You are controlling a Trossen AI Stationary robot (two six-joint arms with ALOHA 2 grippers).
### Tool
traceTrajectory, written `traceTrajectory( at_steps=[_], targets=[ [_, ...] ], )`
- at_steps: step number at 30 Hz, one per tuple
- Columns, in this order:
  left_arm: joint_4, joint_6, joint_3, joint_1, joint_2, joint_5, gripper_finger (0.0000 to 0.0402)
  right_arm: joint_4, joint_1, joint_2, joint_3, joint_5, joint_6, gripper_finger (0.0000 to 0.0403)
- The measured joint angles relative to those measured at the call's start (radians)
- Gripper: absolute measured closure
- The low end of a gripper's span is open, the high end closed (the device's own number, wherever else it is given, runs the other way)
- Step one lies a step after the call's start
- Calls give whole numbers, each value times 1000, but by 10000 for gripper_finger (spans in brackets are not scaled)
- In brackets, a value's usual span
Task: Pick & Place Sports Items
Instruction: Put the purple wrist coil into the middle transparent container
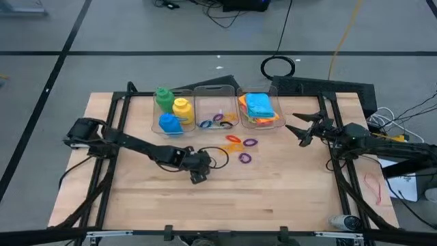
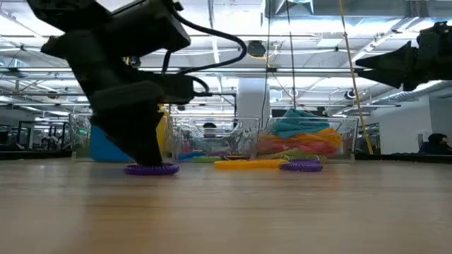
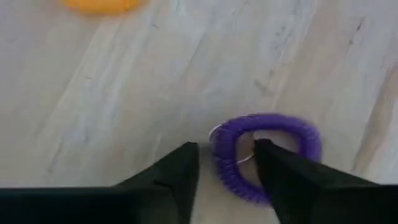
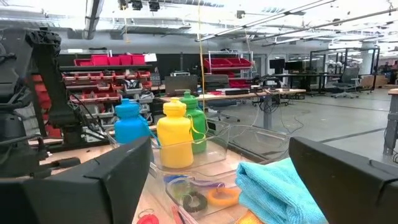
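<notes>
**Mostly sorted, loose rings left – L gripper closing on purple ring**

Progress: looks well along. Green bottle [image 1: 163, 98], yellow bottle [image 1: 181, 106] and blue bottle [image 1: 169, 124] stand in the left bin [image 1: 154, 117]. Middle bin [image 1: 205, 92] has a few rings. Right bin [image 1: 278, 113] holds the folded cloths [image 1: 259, 106], blue one on top. Still out on the table [image 1: 225, 198]: orange ring [image 1: 233, 139], purple rings [image 1: 247, 150] just in front of the bins, plus purple ring [image 3: 266, 153] under the L arm. So prob. 4 or so rings to go, judging by what's loose.

Pose: left gripper [image 3: 227, 171] is down at the tabletop, mid table, pointing at the board; fingers straddle one side of that purple ring's coil – one tip inside the loop, one outside. Jaws partly closed, can't tell if pinched yet; ring lies flat on the wood in low view. Right gripper [image 1: 302, 130] hovers above table at the right edge near the cloth bin, fingers spread, holding nothing.
</notes>
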Motion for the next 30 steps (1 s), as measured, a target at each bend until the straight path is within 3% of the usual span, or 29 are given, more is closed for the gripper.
traceTrajectory(
  at_steps=[9, 13, 19, 25, 30],
  targets=[
    [41, 23, -1, 34, 4, 70, 395, 0, 0, 0, 0, 0, 0, 112],
    [76, 23, -2, 65, 0, 133, 385, 0, 0, 0, 0, 0, 0, 112],
    [194, 79, -8, 96, -28, 140, 398, 0, 0, 0, 0, 0, 0, 112],
    [350, 144, -5, 137, -136, 42, 387, -1, 0, 0, 0, 0, 0, 112],
    [478, 264, -5, 178, -235, -101, 396, 0, 0, 0, 0, 0, 0, 112]
  ],
)
